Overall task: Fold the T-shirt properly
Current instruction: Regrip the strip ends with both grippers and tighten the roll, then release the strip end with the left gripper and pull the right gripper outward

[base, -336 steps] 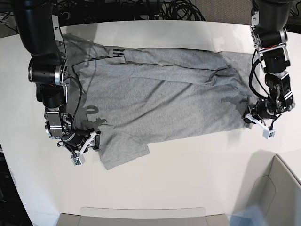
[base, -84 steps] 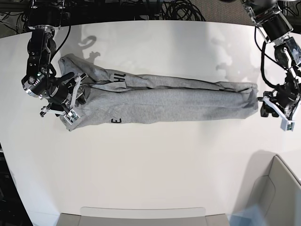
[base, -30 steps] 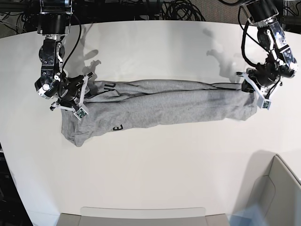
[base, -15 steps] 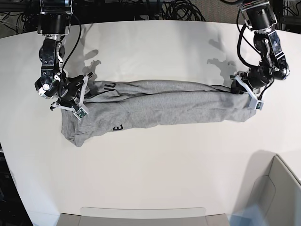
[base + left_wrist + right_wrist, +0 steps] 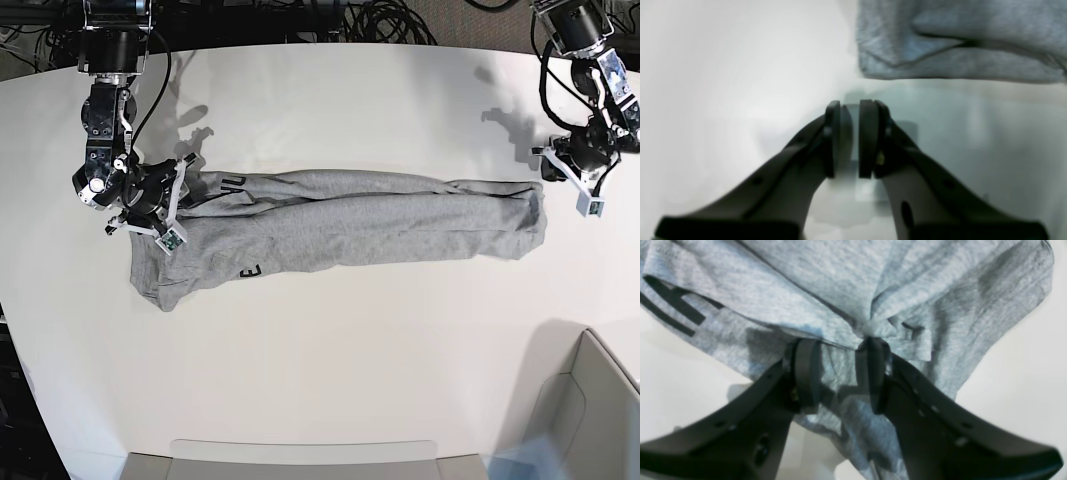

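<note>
right gripper (image 5: 160, 215): jaws apart, fabric being straddled at the lettered end, nothing pinched.
t-shirt (image 5: 340, 225): being left as a long band across the table (image 5: 330, 380).
left gripper (image 5: 572, 180): jaws together, empty, just beside the hem.
advice: both ends are best gripped before folding.
containers: a grey bin being seen at the table's near right corner.

The T-shirt (image 5: 340, 225) lies on the white table (image 5: 330, 360) as a long narrow band from left to right. Black letters show near its left end. The right gripper (image 5: 165, 215) is over this left end, on the cloth. The left gripper (image 5: 580, 190) is just beside the band's other end, apart from the cloth. Black cables (image 5: 370, 20) lie behind the table's far edge.
</note>
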You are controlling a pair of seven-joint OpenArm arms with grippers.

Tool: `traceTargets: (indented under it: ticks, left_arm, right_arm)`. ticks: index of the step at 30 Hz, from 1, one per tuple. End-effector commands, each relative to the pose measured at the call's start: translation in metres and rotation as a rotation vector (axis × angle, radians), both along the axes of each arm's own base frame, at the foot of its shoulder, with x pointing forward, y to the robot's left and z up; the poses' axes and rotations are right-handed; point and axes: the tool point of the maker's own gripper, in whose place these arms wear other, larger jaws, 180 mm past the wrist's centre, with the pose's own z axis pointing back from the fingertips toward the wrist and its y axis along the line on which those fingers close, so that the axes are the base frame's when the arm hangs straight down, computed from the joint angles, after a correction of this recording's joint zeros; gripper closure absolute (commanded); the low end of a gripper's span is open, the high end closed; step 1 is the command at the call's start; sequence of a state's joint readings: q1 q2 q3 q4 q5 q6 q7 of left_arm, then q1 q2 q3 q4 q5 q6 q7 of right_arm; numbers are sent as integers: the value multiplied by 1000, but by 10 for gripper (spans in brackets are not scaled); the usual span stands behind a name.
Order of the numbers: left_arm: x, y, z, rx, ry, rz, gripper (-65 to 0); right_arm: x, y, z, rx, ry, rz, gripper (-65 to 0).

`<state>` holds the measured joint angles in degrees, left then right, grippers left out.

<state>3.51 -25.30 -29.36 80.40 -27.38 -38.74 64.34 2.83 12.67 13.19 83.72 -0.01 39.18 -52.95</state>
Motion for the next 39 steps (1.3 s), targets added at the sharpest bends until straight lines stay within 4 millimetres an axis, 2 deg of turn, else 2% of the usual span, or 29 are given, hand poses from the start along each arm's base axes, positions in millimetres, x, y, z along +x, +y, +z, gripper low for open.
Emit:
traceTargets:
  ticks: [1,4,6,9,11,12,14,18,21,23,26,28,30,33,39]
  left_arm:
    - [25,7,37,56,-114,-31,-103]
    - [42,-15,71,101,-212,-86,-106]
    - [56,-19,91,123,-250,-100,-122]
    - [63,-17,95,121,-219,-86,-234]
    - [64,-26,87,84,-213,-79,-304]
    - [63,-27,84,76,-208,-77,-311]
    - [64,-38,73,44,-191,-89,-311]
    - [79,-66,65,5,-225,-161,-311]
    - [82,-75,47,-40,-205,-168,-311]
    - [95,-77,36,-86,-205,-151,-311]
    - [90,-68,-1,-169,-134,-78,-311]
    - [84,-47,-7,-150,-112,-51,-305]
    - [77,-38,-9,-134,-97,-45,-298]
    - [52,-22,-20,-101,-41,-38,-298]
    - [19,-21,-40,-99,35,-33,-298]
  right_arm:
    - [5,-4,6,-21,-12,13,-231]
    - [5,-5,6,-24,-12,13,-231]
    - [5,-5,6,-24,-12,13,-231]
    - [4,-5,6,-24,-10,13,-231]
    - [3,-5,5,-24,-9,13,-231]
    - [3,-6,5,-24,-9,12,-231]
    - [3,-6,5,-24,-9,12,-231]
    - [4,-5,5,-24,-9,14,-231]
    - [4,-4,6,-23,-10,15,-231]
    - [4,-5,5,-24,-9,14,-231]
    - [4,-6,5,-26,-9,14,-231]
    - [4,-7,6,-27,-10,9,-231]
    - [4,-11,6,-34,-8,6,-231]
    - [5,-17,7,-47,-7,5,-231]
    - [8,-34,4,-69,15,-13,-231]
